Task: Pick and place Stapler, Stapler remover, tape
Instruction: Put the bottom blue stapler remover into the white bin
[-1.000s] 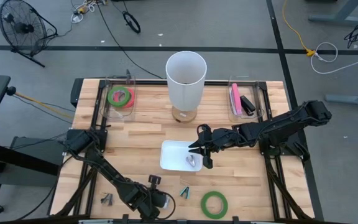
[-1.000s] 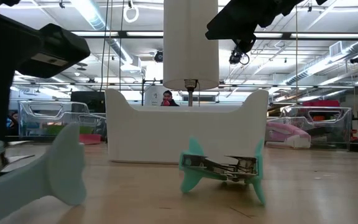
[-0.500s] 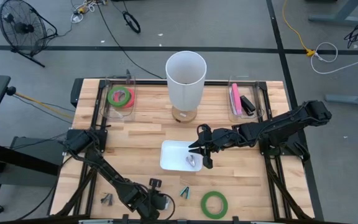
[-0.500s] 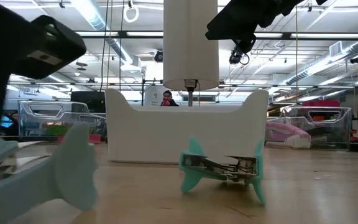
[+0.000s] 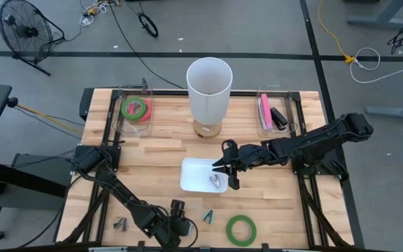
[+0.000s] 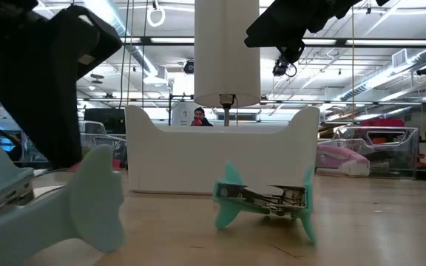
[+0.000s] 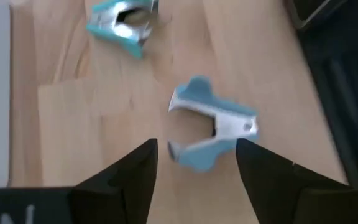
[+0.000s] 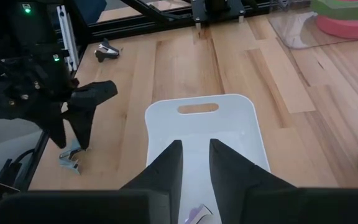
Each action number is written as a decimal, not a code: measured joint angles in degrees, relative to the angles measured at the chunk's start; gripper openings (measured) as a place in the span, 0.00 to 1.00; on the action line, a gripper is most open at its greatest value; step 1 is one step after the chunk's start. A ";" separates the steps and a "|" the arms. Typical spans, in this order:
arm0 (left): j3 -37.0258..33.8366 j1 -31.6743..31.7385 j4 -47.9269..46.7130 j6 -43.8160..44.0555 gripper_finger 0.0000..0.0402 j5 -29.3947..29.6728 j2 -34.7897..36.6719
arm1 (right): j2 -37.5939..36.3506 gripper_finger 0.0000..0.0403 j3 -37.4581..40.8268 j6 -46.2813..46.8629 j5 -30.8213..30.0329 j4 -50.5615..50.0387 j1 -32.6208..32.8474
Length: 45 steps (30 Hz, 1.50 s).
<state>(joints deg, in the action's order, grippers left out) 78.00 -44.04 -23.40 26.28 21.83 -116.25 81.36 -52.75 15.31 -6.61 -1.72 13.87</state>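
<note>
Looking down from the high view first: the left claw (image 5: 177, 222) sits at the bottom edge of the desk (image 5: 159, 147). One staple remover (image 5: 208, 216) lies just right of it, and another remover (image 5: 120, 224) is at lower left. A green tape roll (image 5: 241, 229) lies loose at lower centre. The right claw (image 5: 228, 168) hangs over the white tray (image 5: 191, 175) mid-frame. Up top, a pink stapler (image 5: 264, 110) already sits in the right bin (image 5: 272, 91).

The low view shows a teal remover big in the lower left under the dark left arm.

In the left wrist view the claw is spread wide, with the remover under the claw (image 7: 213, 124) flat on the wood between the fingers, untouched.

From the right wrist view I can tell that claw is slightly open.

My guess is it's maybe halfway: the stapler is binned, but the removers and green roll are still out.
</note>
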 joint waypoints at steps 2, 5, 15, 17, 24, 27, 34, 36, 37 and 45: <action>0.00 0.01 0.88 -0.03 0.56 0.02 0.00 | 0.00 0.20 0.00 0.00 0.00 0.00 0.00; 0.00 -0.01 1.28 -0.44 0.55 0.01 0.00 | 0.00 0.20 0.00 0.00 0.00 0.00 0.00; 0.33 1.16 4.17 -1.61 0.54 -2.38 -2.68 | 0.02 0.20 0.00 -0.07 0.00 0.00 0.00; 0.33 1.52 4.37 -2.85 0.53 -2.30 -2.84 | 0.02 0.20 0.00 -0.08 0.00 -0.04 0.00; 0.26 1.89 2.65 -2.89 0.35 -2.58 -2.89 | 0.02 0.20 0.00 -0.09 0.00 -0.04 0.00; 0.26 1.87 1.47 -2.96 0.17 -2.16 -2.86 | 0.02 0.20 0.00 -0.07 0.00 -0.04 0.00; 0.00 1.78 0.09 -2.92 0.01 -3.42 -3.32 | 0.02 0.20 0.00 0.02 -0.01 0.13 0.00; 0.00 1.65 0.11 -2.93 0.01 -2.70 -3.32 | 0.02 0.20 0.00 0.02 -0.03 0.17 0.00; 0.00 1.65 0.14 -2.95 0.01 -2.52 -3.32 | 0.02 0.20 0.00 0.02 -0.03 0.17 0.00; -0.02 1.67 0.33 -1.82 0.06 -0.75 -3.34 | 0.02 0.20 0.00 0.02 -0.02 0.09 0.00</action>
<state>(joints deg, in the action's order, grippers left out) 77.98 -42.37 -23.07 24.47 21.08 -119.59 81.38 -52.75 15.33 -6.63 -1.63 13.87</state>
